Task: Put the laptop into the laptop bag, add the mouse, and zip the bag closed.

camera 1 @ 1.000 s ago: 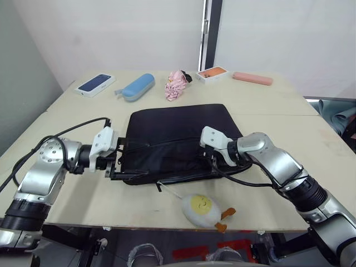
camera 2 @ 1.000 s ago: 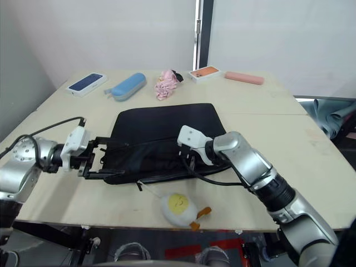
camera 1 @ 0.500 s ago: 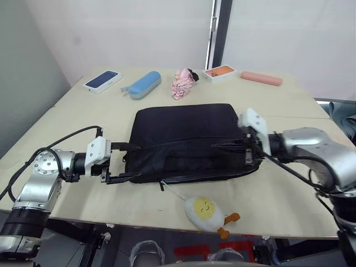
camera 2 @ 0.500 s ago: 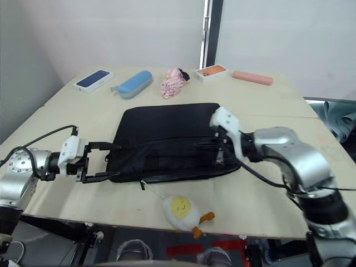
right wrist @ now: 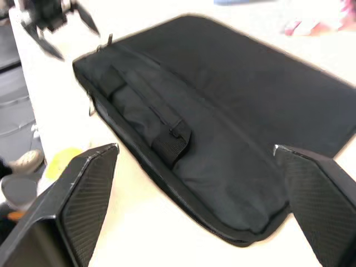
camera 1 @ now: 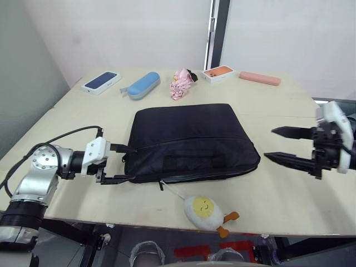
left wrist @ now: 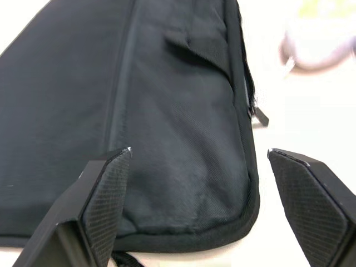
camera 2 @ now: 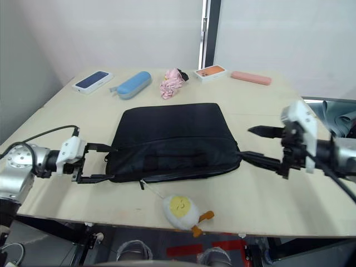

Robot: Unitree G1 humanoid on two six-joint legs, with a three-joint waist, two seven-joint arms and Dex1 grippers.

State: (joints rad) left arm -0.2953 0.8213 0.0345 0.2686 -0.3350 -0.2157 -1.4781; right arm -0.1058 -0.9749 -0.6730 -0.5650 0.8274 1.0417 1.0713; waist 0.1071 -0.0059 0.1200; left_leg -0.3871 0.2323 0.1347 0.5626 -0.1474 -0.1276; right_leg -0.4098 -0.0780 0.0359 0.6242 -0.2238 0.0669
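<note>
Pale wooden table [camera 1: 289,183]: nearest its front edge lies an egg toy [camera 1: 207,209], then the laptop bag [camera 1: 189,142] flat mid-table. Left gripper [camera 1: 118,163] spread wide at the bag's left end, empty; right gripper [camera 1: 278,143] gapes empty off its right end. Left wrist view shows a zipper pull [left wrist: 260,117].

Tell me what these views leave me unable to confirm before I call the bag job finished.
- Laptop and mouse: no telling if they are inside; the closed black fabric of the laptop bag would hide them.
- Zipper: the head views are too small to follow it around the far edge; the slit at the corner near the left gripper in the left wrist view is unclear.
- Yellow shape in the right wrist view: blurred, partly hidden by the gripper's finger.
- Right gripper: jaws open, clear of the bag.
</note>
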